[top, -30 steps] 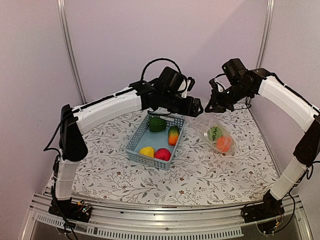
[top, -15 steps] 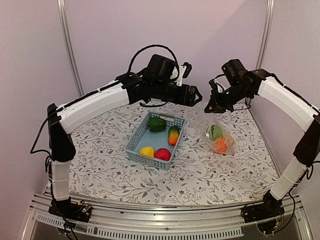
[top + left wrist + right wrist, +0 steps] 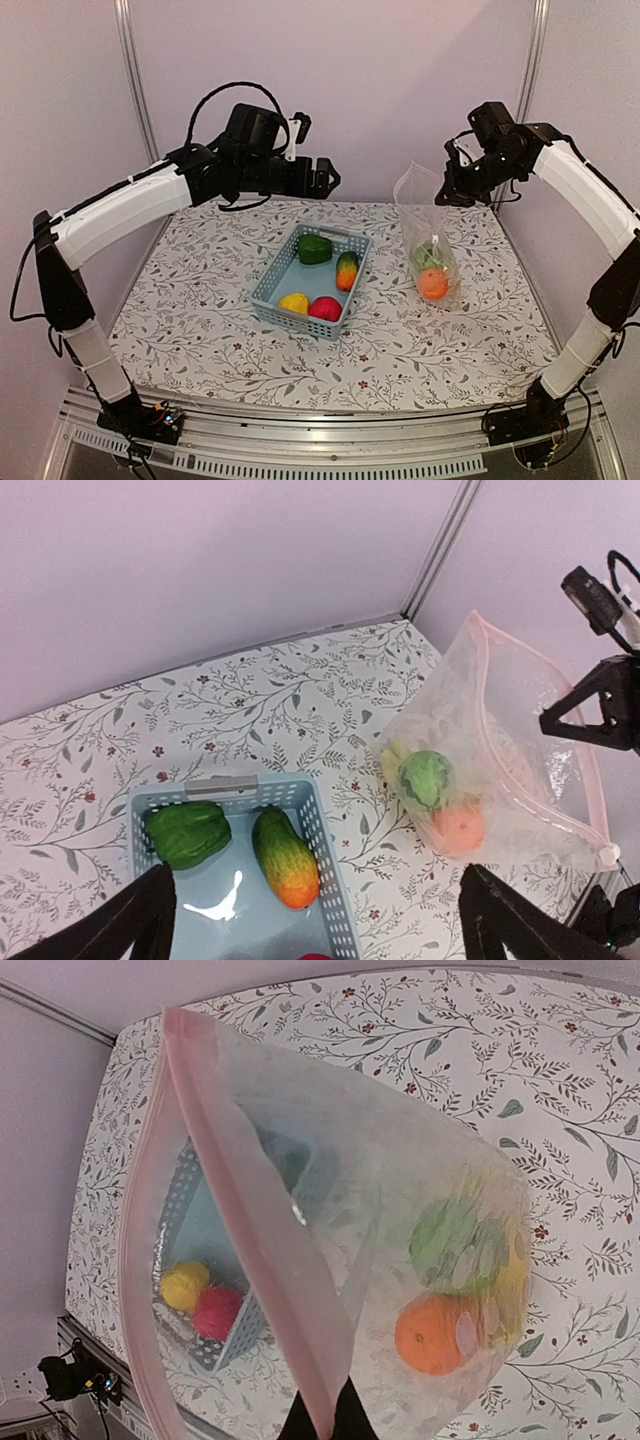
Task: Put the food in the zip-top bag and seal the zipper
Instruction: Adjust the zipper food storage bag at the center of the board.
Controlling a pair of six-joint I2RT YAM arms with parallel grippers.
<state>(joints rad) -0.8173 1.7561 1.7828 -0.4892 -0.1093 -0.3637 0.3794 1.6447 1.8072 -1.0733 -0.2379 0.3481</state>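
Four pieces remain in the basket mid-counter. My right gripper, pinching the zipper, has hoisted the bag upright by the far right corner, mouth open for loading; my left gripper has retreated, released.

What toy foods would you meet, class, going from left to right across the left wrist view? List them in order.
Glossy green toy pepper → green-orange toy mango, both in the blue-grey lattice basket → round green toy food → toy orange, both inside the clear plastic zip-top bag.
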